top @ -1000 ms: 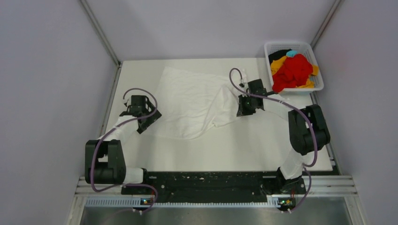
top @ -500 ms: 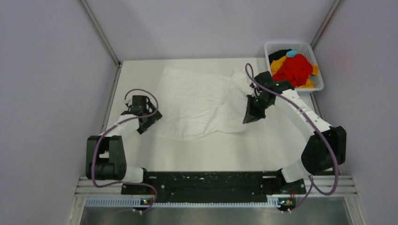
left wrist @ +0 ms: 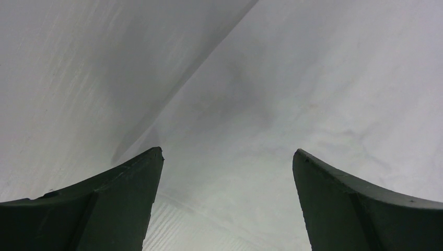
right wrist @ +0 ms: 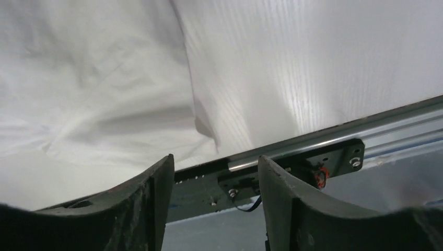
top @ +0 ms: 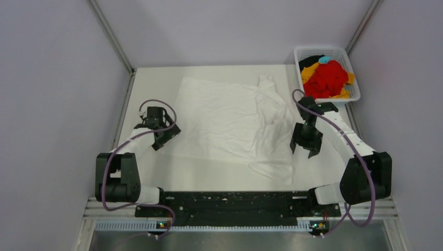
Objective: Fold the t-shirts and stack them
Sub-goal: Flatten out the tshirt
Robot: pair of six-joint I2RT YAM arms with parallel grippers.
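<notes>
A large white t-shirt [top: 230, 117] lies spread over the middle of the table, with a crumpled flap near the front edge [top: 271, 170]. My right gripper [top: 305, 149] hovers over the shirt's right side. In the right wrist view it [right wrist: 215, 157] stands open with nothing between its fingers, and the white cloth [right wrist: 94, 78] lies beyond them. My left gripper [top: 166, 137] sits at the shirt's left edge. It is wide open [left wrist: 227, 154] over the white cloth [left wrist: 313, 78] and holds nothing. Red [top: 326, 78], yellow-orange [top: 309, 70], black [top: 311, 59] and light blue [top: 325, 59] t-shirts are heaped in the basket.
The white mesh basket [top: 355, 97] stands at the back right corner, just behind the right arm. Grey walls enclose the table [top: 209, 172] on three sides. A black and metal rail [right wrist: 324, 141] runs along the near edge.
My right gripper pulled the shirt's right part to the right and toward the near edge, then opened and let go. The shirt lies wider and flatter. The left arm has not moved.
</notes>
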